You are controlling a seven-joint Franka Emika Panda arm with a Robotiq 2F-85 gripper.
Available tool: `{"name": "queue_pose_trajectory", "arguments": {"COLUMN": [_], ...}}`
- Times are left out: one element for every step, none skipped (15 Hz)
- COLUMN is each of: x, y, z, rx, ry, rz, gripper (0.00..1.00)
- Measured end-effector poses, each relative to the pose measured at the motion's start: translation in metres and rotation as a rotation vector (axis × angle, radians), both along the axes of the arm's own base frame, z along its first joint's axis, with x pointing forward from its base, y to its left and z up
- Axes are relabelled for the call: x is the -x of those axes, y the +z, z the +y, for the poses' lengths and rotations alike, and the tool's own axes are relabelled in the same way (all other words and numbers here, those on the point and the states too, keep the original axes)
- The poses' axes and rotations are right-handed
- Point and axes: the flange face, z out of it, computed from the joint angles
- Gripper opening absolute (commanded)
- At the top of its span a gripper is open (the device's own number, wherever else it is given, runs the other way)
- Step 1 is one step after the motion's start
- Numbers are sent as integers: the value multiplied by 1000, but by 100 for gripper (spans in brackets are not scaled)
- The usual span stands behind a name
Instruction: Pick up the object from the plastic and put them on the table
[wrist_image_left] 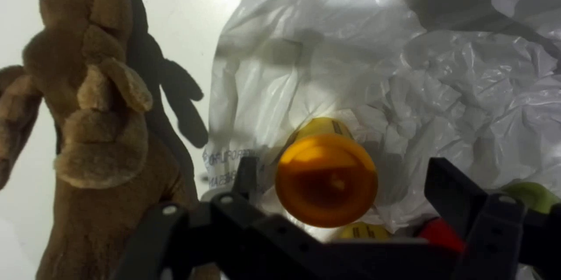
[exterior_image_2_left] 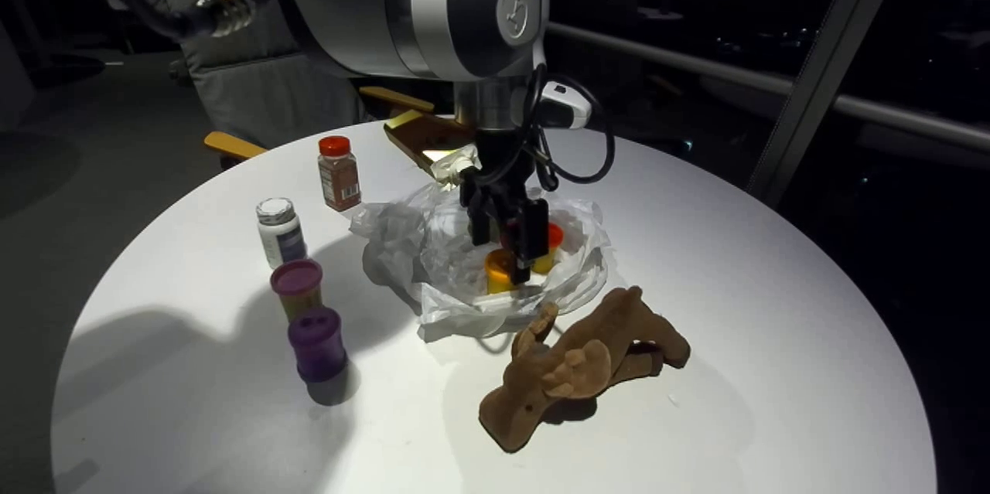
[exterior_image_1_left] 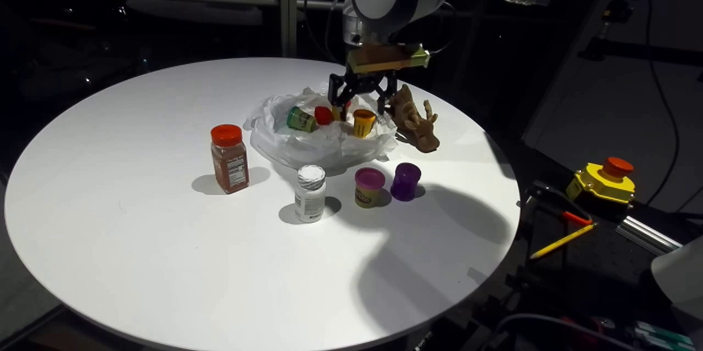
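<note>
Crumpled white plastic (exterior_image_1_left: 324, 153) lies on the round white table (exterior_image_1_left: 165, 263); it also shows in an exterior view (exterior_image_2_left: 456, 316) and the wrist view (wrist_image_left: 438, 74). On it stands a yellow jar with an orange lid (exterior_image_1_left: 363, 123), also in an exterior view (exterior_image_2_left: 499, 274) and the wrist view (wrist_image_left: 326, 179). My gripper (wrist_image_left: 343, 177) is open and empty above it; the lid shows between the fingers with gaps on both sides. A green-lidded jar (exterior_image_1_left: 301, 120), a red thing (exterior_image_1_left: 324, 116) and a red-lidded yellow jar (exterior_image_2_left: 547, 250) also lie on the plastic, partly hidden by my fingers.
A brown plush moose (exterior_image_2_left: 580, 370) lies beside the plastic, close to my gripper. A red-capped spice bottle (exterior_image_1_left: 229, 159), a white bottle (exterior_image_1_left: 311, 194), a pink-lidded jar (exterior_image_1_left: 368, 187) and a purple jar (exterior_image_1_left: 406, 182) stand on the table in front of the plastic.
</note>
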Motion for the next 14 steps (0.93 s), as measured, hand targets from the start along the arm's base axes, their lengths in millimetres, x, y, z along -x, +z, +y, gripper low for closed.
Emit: {"name": "queue_pose_trajectory", "arguments": {"x": [-2,-3,-3,-2,-2,-2,0,2,5,11,19,29,41,55], "y": [-1,-2,-3,-4,-4,-3,-2,1,6,13,23,34,45,55], "z": [-2,-3,-4,-4,-4,-4,-4,-3,-2,1,6,11,17,24], "rx": [-5,-11,-16,-20,-22,-25,-26,-26,-27,-29,-35,-42,-51,-62], "ry": [-8,-16,-24,-29,-33,-36,-38,-40,-43,-46,-46,-41,-35,-28], "rz": [0,1,2,3,3,3,3,1,-2,-6,-13,-24,-34,-44], "gripper": [62,52,45,38,30,29,29,29,29,29,29,29,29,29]}}
